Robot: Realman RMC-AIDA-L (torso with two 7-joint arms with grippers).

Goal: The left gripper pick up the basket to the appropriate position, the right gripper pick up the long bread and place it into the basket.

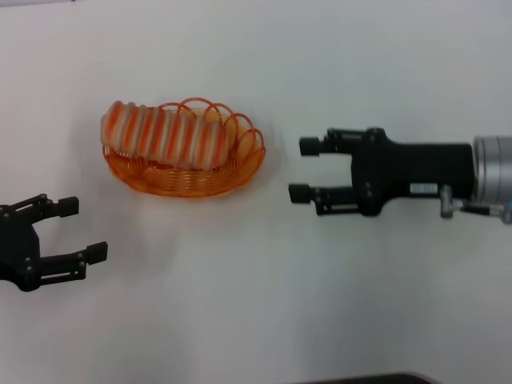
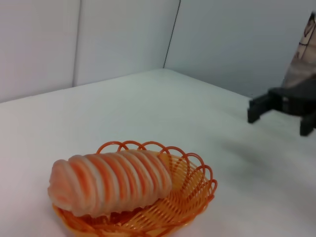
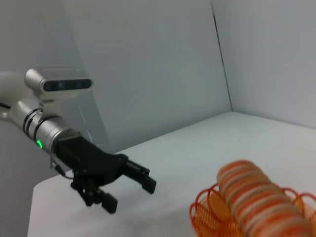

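The long bread (image 1: pixel 164 134), striped orange and cream, lies in the orange wire basket (image 1: pixel 210 180) on the white table; its left end sticks out over the rim. Both also show in the left wrist view (bread (image 2: pixel 111 181), basket (image 2: pixel 190 195)) and the right wrist view (bread (image 3: pixel 259 202), basket (image 3: pixel 207 213)). My left gripper (image 1: pixel 86 229) is open and empty, below and left of the basket; it also shows in the right wrist view (image 3: pixel 129 191). My right gripper (image 1: pixel 302 170) is open and empty, just right of the basket; it shows far off in the left wrist view (image 2: pixel 279 114).
The white table (image 1: pixel 264 304) spreads all around the basket. Grey walls (image 2: pixel 118 34) stand behind the table. A dark edge (image 1: pixel 368 378) shows at the bottom of the head view.
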